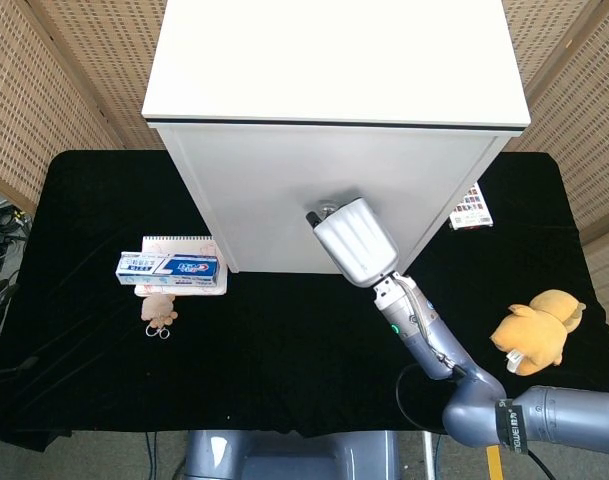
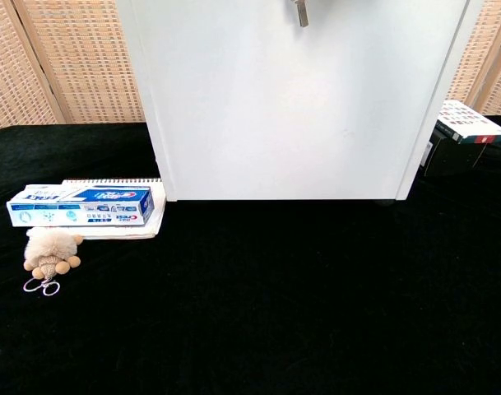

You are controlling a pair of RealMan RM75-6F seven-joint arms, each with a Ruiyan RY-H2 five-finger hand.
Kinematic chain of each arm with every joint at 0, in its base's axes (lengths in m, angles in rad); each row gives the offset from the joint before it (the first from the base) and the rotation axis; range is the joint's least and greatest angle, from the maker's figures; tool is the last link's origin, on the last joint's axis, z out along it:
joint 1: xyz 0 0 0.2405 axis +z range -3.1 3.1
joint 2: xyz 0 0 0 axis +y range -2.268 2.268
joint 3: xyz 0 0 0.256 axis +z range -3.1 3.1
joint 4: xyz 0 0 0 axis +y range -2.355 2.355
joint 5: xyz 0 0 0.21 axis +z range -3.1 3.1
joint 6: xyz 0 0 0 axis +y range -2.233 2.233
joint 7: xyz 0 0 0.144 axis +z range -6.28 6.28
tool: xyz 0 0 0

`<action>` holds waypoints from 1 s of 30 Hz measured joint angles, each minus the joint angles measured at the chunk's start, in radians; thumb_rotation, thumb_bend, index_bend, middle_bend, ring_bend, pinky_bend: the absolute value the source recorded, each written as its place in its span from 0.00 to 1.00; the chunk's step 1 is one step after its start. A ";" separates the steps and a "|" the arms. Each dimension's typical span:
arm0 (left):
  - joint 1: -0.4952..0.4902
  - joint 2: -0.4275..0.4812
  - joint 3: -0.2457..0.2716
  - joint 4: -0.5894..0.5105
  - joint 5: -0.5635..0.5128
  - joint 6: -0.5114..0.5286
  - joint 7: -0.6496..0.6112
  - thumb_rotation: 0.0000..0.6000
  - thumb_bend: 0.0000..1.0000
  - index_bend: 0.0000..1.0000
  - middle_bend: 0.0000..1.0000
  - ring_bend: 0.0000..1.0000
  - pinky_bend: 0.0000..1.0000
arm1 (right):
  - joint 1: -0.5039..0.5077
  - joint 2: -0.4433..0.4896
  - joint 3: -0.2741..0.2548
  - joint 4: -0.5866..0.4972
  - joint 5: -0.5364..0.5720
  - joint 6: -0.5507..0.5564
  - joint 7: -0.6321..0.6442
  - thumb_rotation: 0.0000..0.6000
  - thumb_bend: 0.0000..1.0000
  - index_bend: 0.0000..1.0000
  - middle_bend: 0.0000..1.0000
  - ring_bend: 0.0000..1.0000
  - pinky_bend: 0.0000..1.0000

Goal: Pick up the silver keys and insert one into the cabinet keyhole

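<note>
The right hand (image 1: pixel 354 241) is raised against the white front of the cabinet (image 1: pixel 334 60), seen from above as a ribbed silver back with its fingers turned away underneath, so how far they are closed cannot be made out from here. A dark tip pokes out at its upper left, right beside a small round metal fitting on the cabinet face that looks like the keyhole (image 1: pixel 328 209). In the chest view the silver keys (image 2: pixel 301 12) show only as a short grey metal blade hanging at the very top edge, flat against the cabinet door; whatever carries it is cut off by the frame. The left hand appears only in part, at the far left edge of the head view.

Out on the black desk (image 1: pixel 284 350) lie a blue toothpaste box (image 1: pixel 171 266) on a spiral notebook (image 1: pixel 179 245), a small plush keyring (image 1: pixel 159 311), a yellow plush toy (image 1: pixel 537 331) and a printed box (image 1: pixel 470 211).
</note>
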 measured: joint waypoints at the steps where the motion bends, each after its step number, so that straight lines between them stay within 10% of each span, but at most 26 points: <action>1: 0.000 0.000 0.000 0.000 0.000 0.000 0.000 1.00 0.00 0.00 0.00 0.00 0.00 | -0.001 0.002 -0.001 -0.001 -0.001 0.001 0.001 1.00 0.72 0.74 0.97 0.97 1.00; 30: 0.001 -0.001 0.000 -0.002 0.001 0.004 0.004 1.00 0.00 0.00 0.00 0.00 0.00 | -0.003 0.023 -0.031 -0.002 -0.001 0.020 0.019 1.00 0.71 0.73 0.97 0.97 1.00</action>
